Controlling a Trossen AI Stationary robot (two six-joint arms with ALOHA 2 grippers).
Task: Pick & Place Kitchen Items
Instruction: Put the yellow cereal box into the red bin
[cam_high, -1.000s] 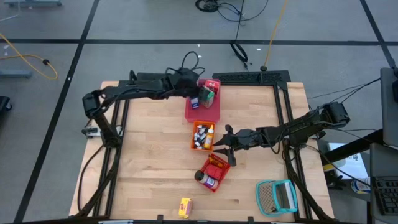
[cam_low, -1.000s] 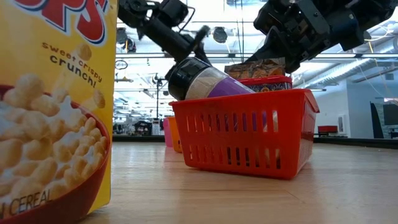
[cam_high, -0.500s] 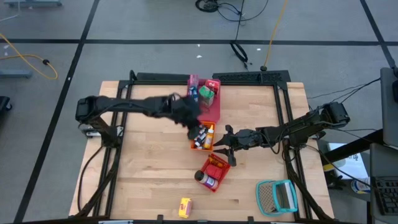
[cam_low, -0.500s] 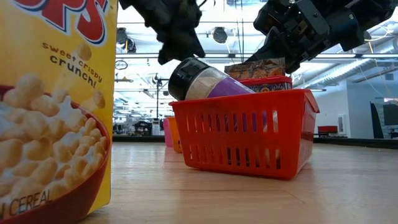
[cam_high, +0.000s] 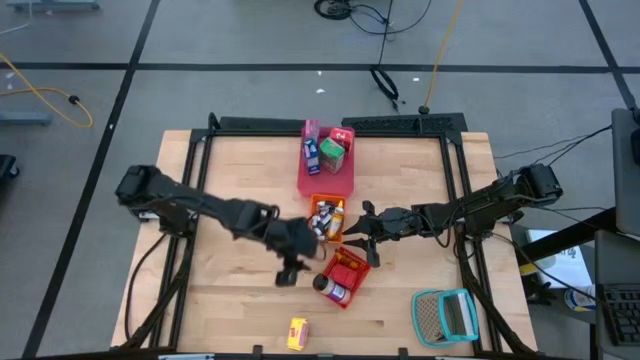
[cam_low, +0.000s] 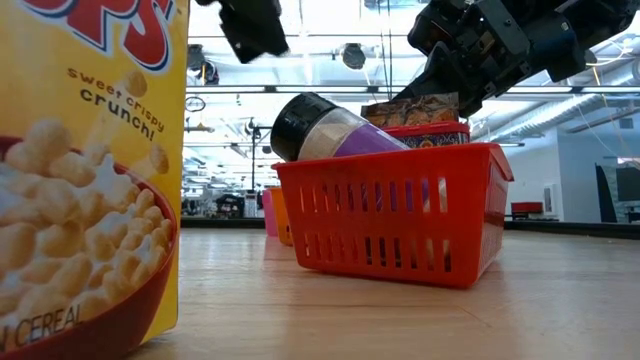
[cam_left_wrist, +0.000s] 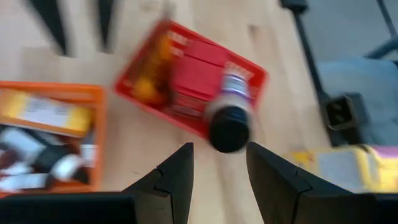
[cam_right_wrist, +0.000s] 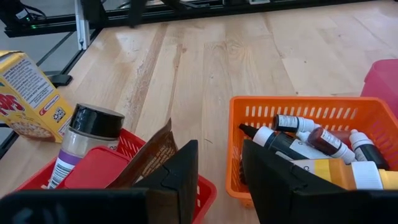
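A: We see the left hand (cam_high: 289, 272) has swung off the pink tray (cam_high: 326, 176) since a second ago, across the orange basket (cam_high: 326, 218), and now hangs over bare table (cam_high: 230, 300) just left of the red basket (cam_high: 347, 273).

B: Agreed. Its fingers (cam_left_wrist: 179, 175) stand apart with nothing between them.

A: The right hand (cam_high: 362, 236) hasn't moved; it sits between the orange basket and the red basket. Fingers parted, and we see nothing gripped in the right wrist view.

B: Items. The dark-lidded jar (cam_high: 332, 290) lies tilted at the red basket's near end, beside a red container (cam_right_wrist: 98, 167) and a brown packet (cam_right_wrist: 151, 158).

A: The tiny bottles (cam_right_wrist: 311, 144) lie in the orange basket. Small cartons (cam_high: 325, 150) stand in the pink tray at the far edge.

B: The yellow carton (cam_high: 297, 333) stands alone near the front edge. The teal-framed mesh item (cam_high: 446, 314) is at the front right.
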